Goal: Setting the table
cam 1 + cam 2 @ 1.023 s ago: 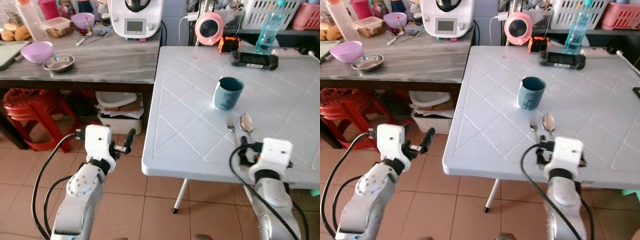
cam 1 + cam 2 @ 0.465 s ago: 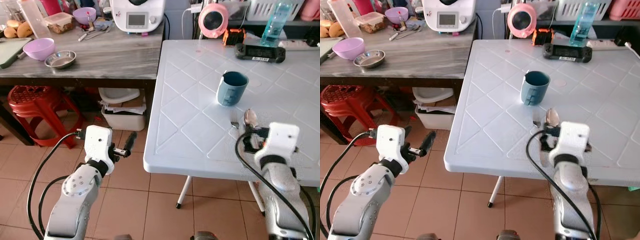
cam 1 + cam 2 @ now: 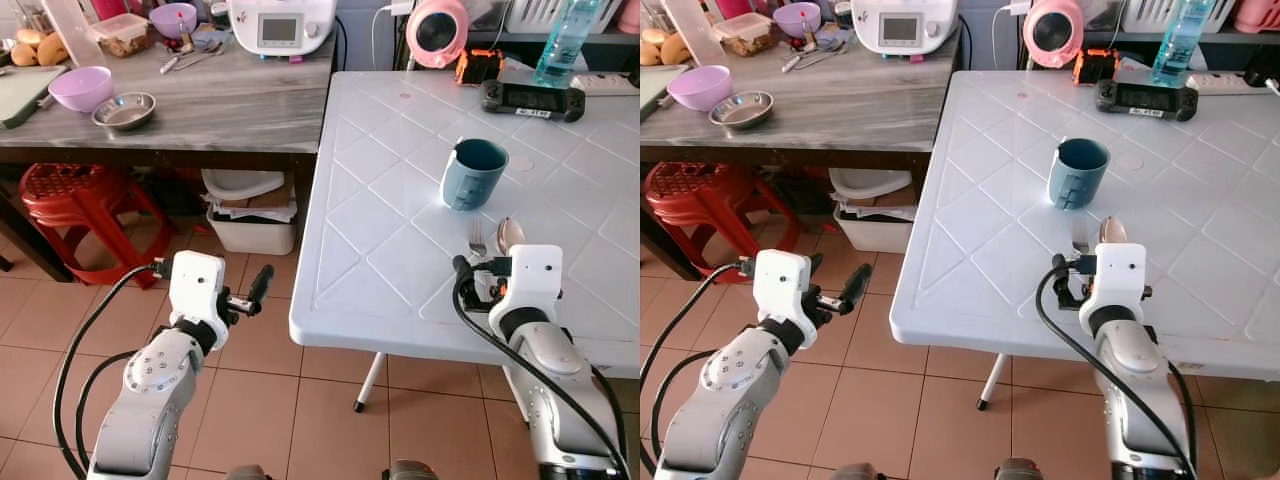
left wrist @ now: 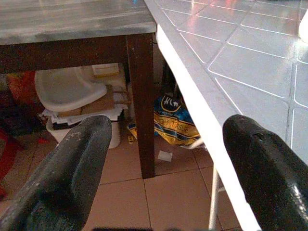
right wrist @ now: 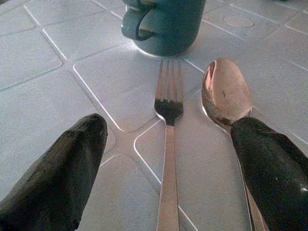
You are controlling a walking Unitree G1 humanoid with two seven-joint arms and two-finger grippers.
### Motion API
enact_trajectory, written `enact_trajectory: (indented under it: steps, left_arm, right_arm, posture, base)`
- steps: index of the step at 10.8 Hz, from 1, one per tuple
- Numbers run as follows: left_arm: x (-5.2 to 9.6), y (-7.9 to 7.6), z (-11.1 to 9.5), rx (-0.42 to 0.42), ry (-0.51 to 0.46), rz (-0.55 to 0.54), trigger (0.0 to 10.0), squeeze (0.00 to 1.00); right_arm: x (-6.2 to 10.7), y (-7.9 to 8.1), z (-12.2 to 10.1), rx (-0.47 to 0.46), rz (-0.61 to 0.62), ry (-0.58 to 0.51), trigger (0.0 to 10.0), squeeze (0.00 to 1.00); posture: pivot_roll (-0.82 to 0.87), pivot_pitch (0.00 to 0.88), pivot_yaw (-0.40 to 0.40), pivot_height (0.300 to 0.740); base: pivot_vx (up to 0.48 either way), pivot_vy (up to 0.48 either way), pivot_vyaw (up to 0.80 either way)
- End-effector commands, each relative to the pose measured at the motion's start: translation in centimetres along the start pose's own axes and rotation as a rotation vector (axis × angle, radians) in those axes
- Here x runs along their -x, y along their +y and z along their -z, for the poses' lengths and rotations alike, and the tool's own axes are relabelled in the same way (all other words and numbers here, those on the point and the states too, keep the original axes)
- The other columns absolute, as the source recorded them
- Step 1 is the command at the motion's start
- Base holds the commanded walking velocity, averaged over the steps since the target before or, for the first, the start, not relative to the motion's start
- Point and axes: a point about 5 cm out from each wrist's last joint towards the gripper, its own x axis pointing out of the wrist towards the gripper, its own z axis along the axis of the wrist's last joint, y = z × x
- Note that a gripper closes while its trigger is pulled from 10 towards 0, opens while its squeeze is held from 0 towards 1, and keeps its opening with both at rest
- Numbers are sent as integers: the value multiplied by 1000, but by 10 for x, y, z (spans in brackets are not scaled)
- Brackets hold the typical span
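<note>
A blue mug (image 3: 472,172) stands on the white table (image 3: 380,250). Just in front of it a fork (image 5: 168,144) and a spoon (image 5: 225,91) lie side by side, the spoon to the right. My right gripper (image 5: 168,130) is low over the table at the near ends of their handles, open, with the fork's handle between its fingers and the spoon beside one finger (image 5: 269,163). It holds nothing. My left gripper (image 3: 250,295) is open and empty over the floor, left of the table's edge.
A wooden counter (image 3: 200,110) on the left carries a purple bowl (image 3: 81,87), a steel bowl (image 3: 124,110) and a white appliance (image 3: 282,22). A red stool (image 3: 70,195) and bins stand under it. A game controller (image 3: 532,98) and a water bottle (image 3: 562,40) are at the table's far side.
The whole picture has shifted, so the camera moved. My right gripper has edged a little left, closer in line with the fork. The left arm keeps its pose.
</note>
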Motion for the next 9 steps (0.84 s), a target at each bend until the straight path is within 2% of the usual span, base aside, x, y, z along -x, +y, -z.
enact_trajectory:
  steps: [1, 4, 8, 9]
  left_arm:
    - [0, 1, -3, -14, -3, -1, 10000, 0]
    - [-1, 2, -3, -16, -1, -6, 10000, 0]
    - [-1, 2, -3, -26, 9, -4, 10000, 0]
    - [-1, 2, -3, -26, 9, -4, 10000, 0]
  right_arm:
    - [-1, -1, -2, 3, -17, 3, 10000, 0]
    - [-1, -7, -1, 4, -72, 18, 10000, 0]
    - [-4, -17, 0, -98, -139, 35, 10000, 0]
    - [-4, -17, 0, -98, -139, 35, 10000, 0]
  posture:
    - [-24, 66, 70, 740]
    - [-24, 65, 70, 740]
    - [-21, 67, 76, 740]
    - [-21, 67, 76, 740]
  base:
    - [0, 0, 0]
    - [0, 0, 0]
    - [0, 0, 0]
    - [0, 0, 0]
